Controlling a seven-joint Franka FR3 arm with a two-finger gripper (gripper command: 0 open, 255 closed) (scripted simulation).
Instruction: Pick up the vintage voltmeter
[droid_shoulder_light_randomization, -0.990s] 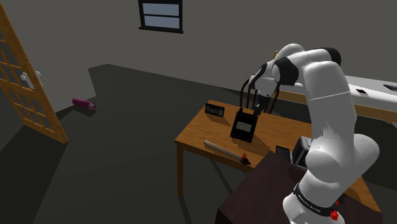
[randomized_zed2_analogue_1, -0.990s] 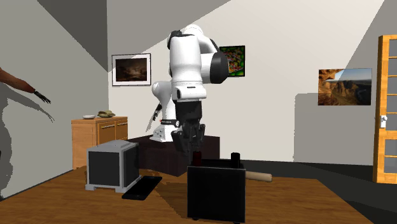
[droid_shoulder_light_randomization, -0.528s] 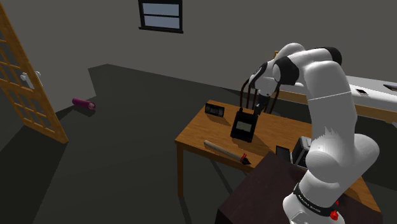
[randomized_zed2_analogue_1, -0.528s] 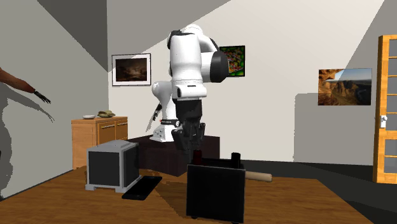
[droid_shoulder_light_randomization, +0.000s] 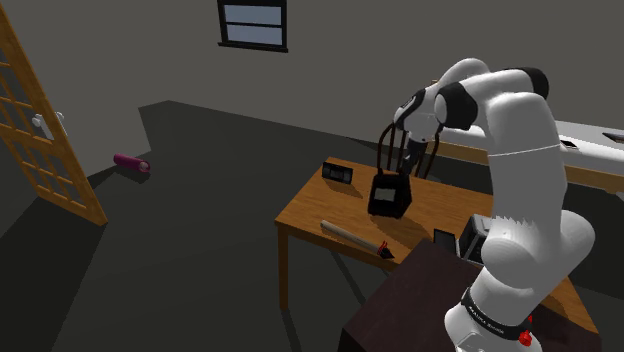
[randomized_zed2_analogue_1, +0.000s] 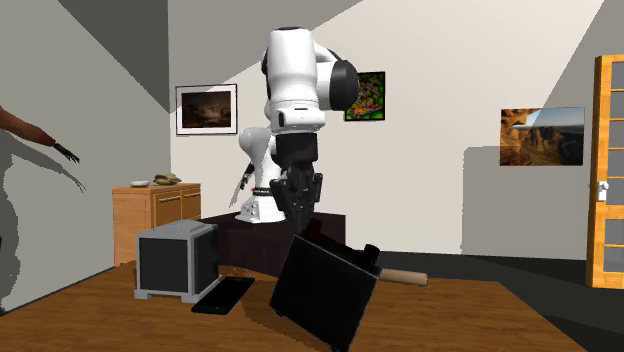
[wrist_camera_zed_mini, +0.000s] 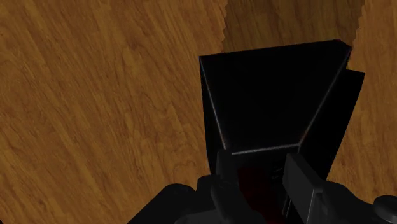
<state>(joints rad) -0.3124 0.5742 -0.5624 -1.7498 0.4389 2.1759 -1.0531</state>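
Black voltmeter (droid_shoulder_light_randomization: 389, 196) hangs tilted over the wooden table (droid_shoulder_light_randomization: 320, 205). The claw (droid_shoulder_light_randomization: 398, 172) is clamped on its top.

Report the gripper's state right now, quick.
The gripper is shut on the black voltmeter, clasping it at its top end; the box hangs tilted.

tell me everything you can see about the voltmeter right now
The voltmeter is a black box with a pale panel on its face, with thin pale edges in the wrist view and a small black knob on top. It hangs tilted, one lower corner down, over the wooden table, clasped at its top by the jaws of the gripper. Whether that corner touches the table cannot be told.
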